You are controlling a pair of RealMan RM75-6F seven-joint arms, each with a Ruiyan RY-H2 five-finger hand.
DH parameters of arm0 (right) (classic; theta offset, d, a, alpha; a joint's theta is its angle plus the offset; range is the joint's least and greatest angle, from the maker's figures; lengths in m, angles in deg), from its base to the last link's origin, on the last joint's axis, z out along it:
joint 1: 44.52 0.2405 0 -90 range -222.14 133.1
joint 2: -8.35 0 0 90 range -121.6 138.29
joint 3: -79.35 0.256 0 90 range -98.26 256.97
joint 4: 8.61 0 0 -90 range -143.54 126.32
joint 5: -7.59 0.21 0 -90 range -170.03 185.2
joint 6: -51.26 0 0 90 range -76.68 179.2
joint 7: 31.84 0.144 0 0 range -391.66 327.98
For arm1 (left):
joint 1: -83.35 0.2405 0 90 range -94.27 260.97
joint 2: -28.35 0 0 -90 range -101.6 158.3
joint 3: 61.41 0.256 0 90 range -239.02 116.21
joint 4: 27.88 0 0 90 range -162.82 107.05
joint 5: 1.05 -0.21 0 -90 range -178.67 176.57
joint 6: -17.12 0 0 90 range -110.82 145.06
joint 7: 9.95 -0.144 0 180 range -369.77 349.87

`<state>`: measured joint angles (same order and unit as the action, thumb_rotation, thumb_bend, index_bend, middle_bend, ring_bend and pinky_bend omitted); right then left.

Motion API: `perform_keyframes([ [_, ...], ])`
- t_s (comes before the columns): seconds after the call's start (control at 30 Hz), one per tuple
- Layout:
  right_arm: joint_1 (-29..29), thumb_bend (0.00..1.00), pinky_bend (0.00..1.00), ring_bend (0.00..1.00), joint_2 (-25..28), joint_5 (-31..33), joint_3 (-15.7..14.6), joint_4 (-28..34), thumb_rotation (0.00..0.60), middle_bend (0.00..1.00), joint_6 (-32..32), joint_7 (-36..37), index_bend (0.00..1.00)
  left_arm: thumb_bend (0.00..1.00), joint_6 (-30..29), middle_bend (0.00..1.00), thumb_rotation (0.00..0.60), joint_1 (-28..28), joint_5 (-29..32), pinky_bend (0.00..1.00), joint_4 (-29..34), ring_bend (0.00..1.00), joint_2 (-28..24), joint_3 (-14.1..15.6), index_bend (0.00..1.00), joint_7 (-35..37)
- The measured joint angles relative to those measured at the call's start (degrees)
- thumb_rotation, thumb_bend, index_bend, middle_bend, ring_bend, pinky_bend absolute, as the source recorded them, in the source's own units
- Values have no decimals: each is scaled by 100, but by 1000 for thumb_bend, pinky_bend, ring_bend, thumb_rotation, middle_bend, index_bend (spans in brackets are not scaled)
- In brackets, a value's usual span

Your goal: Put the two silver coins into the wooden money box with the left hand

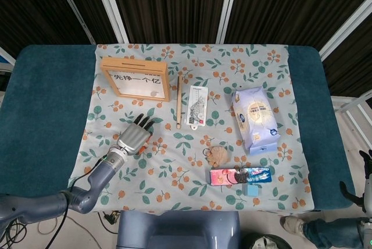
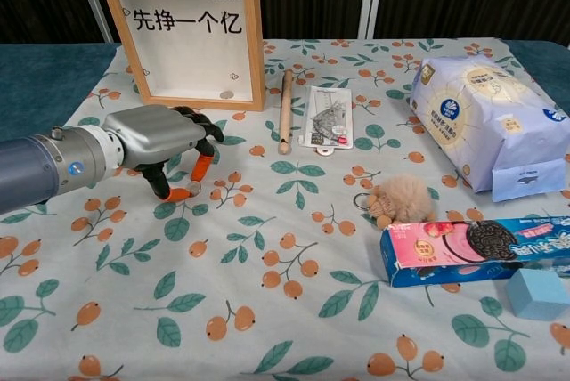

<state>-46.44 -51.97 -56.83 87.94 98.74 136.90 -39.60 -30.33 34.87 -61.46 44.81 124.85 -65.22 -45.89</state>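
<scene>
Grey metal left hand [image 2: 165,136]: fingers curled down, orange fingertips [image 2: 181,194] on the floral cloth of the bench [image 2: 267,310], beside a small silver coin [image 2: 193,189]. Wooden-framed money box [image 2: 185,34]: upright behind the hand, one coin visible inside. Wooden stick [image 2: 285,111], blue biscuit box [image 2: 476,248], fluffy tan keychain [image 2: 401,198]: right.

The wooden money box [image 2: 187,34] stood upright at the surface's far left, one silver coin [image 2: 227,94] visible inside behind its clear front, another coin [image 2: 194,188] lying flat on the cloth.
</scene>
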Motion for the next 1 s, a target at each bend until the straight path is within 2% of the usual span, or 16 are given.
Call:
perform_keyframes([
  [0.3,4,369,0,4,23,6,-2,22,600,46,-18,17,155,0,62,88,600,-30,101,0,-25,0,39,24,476,-83],
  [0.43,7,369,0,4,23,0,-4,18,600,46,-18,20,155,21,78,106,600,-51,93,0,-36,0,76,31,522,-76],
  [0.5,7,369,0,4,25,6,-5,22,600,46,-24,23,155,80,73,123,600,-54,53,0,-43,0,87,37,554,-54],
  [0.63,9,369,0,4,27,12,-6,30,600,46,-33,34,155,279,72,170,600,-54,-84,0,-54,0,99,50,615,106],
  [0.73,10,369,0,4,27,18,-6,42,600,46,-39,50,155,380,76,194,600,-49,-217,0,-89,0,102,64,644,258],
  [1.0,13,369,0,4,28,35,-12,65,600,46,-60,67,155,510,77,228,600,-30,-348,0,-143,0,104,70,678,454],
])
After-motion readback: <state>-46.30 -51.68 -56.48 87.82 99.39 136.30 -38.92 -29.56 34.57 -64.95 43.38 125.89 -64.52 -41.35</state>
